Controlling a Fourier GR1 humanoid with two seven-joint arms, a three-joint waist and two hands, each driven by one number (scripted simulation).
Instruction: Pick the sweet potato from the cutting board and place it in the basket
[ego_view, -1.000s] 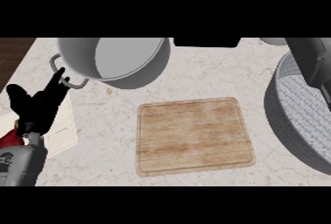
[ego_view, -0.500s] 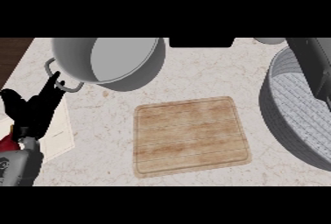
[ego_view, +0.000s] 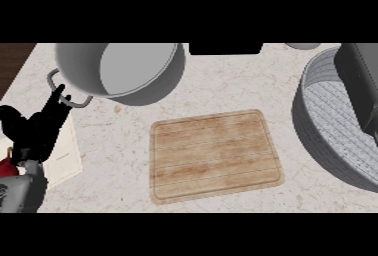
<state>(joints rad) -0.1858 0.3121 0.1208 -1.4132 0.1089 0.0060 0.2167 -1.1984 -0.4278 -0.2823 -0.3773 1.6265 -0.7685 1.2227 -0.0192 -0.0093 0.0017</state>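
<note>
Cutting board (ego_view: 215, 155) bare, basket (ego_view: 325, 135) right, left robot hand (ego_view: 37, 125) open, fingers up.

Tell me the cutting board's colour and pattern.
Light brown wood with lengthwise grain lines, seen best in the head view: cutting board.

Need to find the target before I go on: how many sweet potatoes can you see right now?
0. The cutting board holds none, and none shows in the visible part of the basket at right. One may be hidden behind the grey forearm over the basket.
</note>
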